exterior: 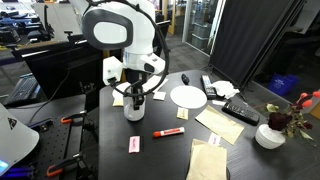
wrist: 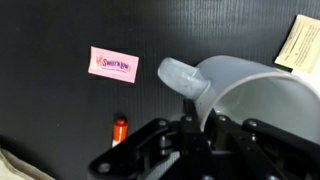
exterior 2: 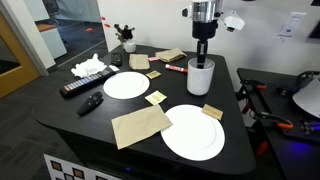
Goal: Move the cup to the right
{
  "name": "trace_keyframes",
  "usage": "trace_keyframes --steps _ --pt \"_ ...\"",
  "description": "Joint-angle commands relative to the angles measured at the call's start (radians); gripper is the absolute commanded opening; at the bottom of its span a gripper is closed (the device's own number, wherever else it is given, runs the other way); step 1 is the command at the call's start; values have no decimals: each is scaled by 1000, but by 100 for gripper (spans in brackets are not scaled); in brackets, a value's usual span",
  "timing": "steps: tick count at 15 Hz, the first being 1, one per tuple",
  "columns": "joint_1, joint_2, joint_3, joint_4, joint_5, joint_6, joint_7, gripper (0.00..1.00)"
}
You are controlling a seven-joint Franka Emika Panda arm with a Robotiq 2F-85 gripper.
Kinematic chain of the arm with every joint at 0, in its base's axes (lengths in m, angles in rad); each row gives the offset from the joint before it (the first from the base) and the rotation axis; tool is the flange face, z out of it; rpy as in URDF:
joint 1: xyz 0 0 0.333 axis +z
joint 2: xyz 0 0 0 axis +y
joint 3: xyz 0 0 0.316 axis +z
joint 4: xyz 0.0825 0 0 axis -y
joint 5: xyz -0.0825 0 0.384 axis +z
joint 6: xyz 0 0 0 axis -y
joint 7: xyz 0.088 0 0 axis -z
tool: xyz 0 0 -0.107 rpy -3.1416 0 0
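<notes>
Wrist view: well to the left of the cup (wrist: 265, 105), a pink packet (wrist: 114, 65) is seen lying flat on the table (wrist: 50, 110). A red marker (wrist: 119, 130) is found off the cup's lower left. Next comes the cup's handle (wrist: 183, 78), which is turned toward the packet, so the rim beside it is open to a grasp. The gripper (wrist: 197, 127) is set at that rim, just beside the handle, seemingly with one finger inside the wall and one outside. The wall is pinched between them. The part of the cup's inside that is shown is plain white, and nothing is seen in it. To the cup's upper right, a printed paper (wrist: 302, 40) is cut off by the frame edge.

In an exterior view, the cup (exterior 2: 200, 78) is shown upright on the table, with the gripper hanging straight down into its mouth. Far to the cup's left, a remote (exterior 2: 78, 88) and crumpled tissues (exterior 2: 90, 67) are laid. Closer in, a plate (exterior 2: 126, 85) is set bare, and a small bowl (exterior 2: 128, 45), left of the cup and farther back, is filled with dark sprigs. A napkin (exterior 2: 140, 125) and a second bare plate (exterior 2: 193, 135) are placed in front of the cup. A rim grasp from above is judged suitable, since these neighbours would be avoided by it. The move to the right is judged already begun.
</notes>
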Motion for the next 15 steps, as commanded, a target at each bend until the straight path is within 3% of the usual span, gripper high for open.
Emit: trace_keyframes --steps 1,10,11,15 --pt "-10 -80 -3 -70 -5 -20 29 3" --pt "-11 -128 5 -136 -14 -17 37 3" --pt "-10 -130 6 -139 -19 -16 41 29" --pt "-9 -137 10 -150 -21 -14 42 59"
